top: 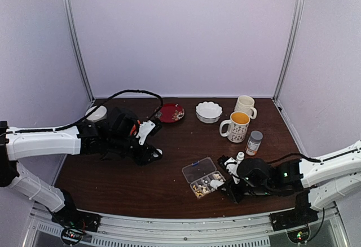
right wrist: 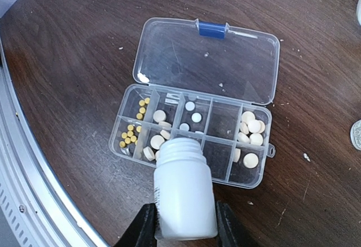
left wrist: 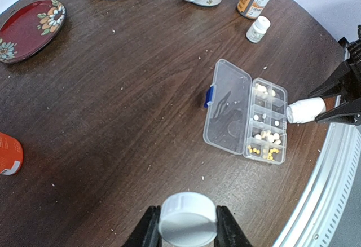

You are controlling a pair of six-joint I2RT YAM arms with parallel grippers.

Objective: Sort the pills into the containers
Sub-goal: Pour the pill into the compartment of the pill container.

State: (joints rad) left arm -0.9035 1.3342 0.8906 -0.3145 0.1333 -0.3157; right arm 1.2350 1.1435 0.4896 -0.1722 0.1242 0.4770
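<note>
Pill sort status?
Done: organiser box open, pills already in most compartments. In hand: right gripper tips an uncapped white bottle over the box; left gripper holds a white cap. Left: two compartments look empty; bottle contents not visible.

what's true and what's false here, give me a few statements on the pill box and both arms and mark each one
1. The pill box has its lid open. True.
2. The right end effector holds an orange bottle. False: it grips a white bottle with no cap, its mouth over the box.
3. The yellow pills lie at one end of the box. True.
4. The left end effector is empty. False: it is closed on a white cap.
5. The box sits on the red plate. False: it lies on the table, and the plate is far off at the back.
</note>
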